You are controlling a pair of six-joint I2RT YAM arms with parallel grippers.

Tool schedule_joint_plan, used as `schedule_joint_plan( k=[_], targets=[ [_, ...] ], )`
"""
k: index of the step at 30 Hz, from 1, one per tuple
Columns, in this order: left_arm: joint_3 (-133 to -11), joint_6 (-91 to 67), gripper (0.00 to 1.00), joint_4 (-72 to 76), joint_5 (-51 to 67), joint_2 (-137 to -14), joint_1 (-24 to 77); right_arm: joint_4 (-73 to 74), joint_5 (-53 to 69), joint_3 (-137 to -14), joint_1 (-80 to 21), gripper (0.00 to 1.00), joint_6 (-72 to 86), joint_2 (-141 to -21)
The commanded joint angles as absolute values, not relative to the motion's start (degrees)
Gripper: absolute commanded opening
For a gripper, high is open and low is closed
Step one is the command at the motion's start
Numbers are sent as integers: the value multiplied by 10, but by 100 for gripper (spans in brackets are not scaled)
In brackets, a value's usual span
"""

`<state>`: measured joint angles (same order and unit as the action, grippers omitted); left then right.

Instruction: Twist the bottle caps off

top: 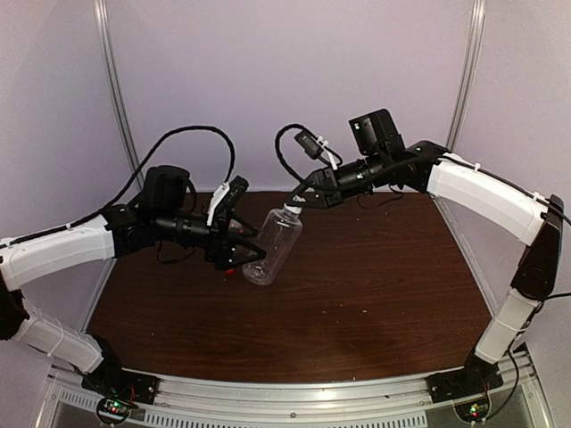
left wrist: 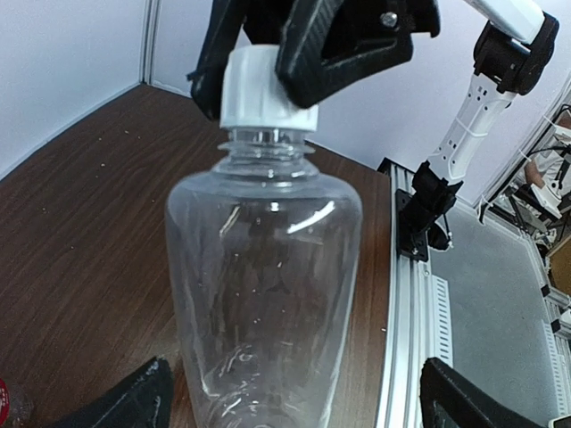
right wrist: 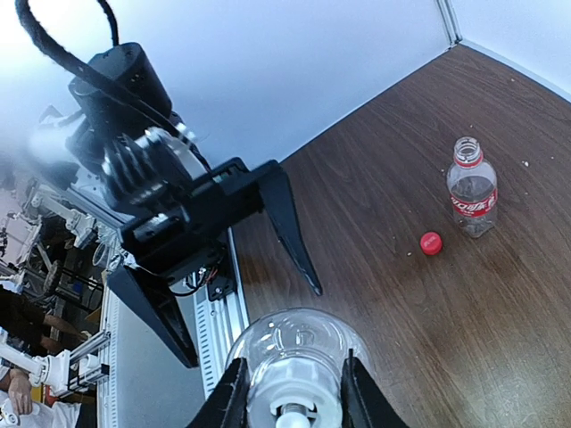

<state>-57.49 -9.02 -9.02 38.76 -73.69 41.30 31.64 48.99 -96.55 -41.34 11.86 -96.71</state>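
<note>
- Table [top: 375, 294]: dark wood, and both bottles are over its far left part.
- Big bottle [top: 275, 242]: clear, no label, tilted, hanging by its neck from your right arm. Its base hangs clear of the table.
- Left claw [left wrist: 294, 374]: jaws spread wide on either side of the big bottle's base. It grips nothing, with a gap showing on both sides.
- Right claw [right wrist: 294, 397]: clamped tight on the white cap, one finger on each side.
- Small bottle [right wrist: 471, 187]: red label, upright on the table, mouth open, well apart from both claws.
- White cap [left wrist: 263, 94]: seated on the big bottle's threads, not yet off.
- Red cap [right wrist: 431, 242]: loose on the table just beside the small bottle, so that half looks done.
- Step in hand, as I judge it: the white cap. Next, close your left claw on the body to brace it, then twist with the right.
</note>
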Motion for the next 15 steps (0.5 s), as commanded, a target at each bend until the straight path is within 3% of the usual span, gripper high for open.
schedule_joint_plan(
  k=[1,8,15],
  targets=[
    [-598,-85,97,-59,382,-762,425,276,522,-988,-422,0,135,-965],
    [-602,-102,93,-37,385,-780,438,258,532,-979,-426,0,143,-960],
    [-609,-113,71,-20,395,-794,440,244,541,-959,-428,0,149,-949]
  ],
)
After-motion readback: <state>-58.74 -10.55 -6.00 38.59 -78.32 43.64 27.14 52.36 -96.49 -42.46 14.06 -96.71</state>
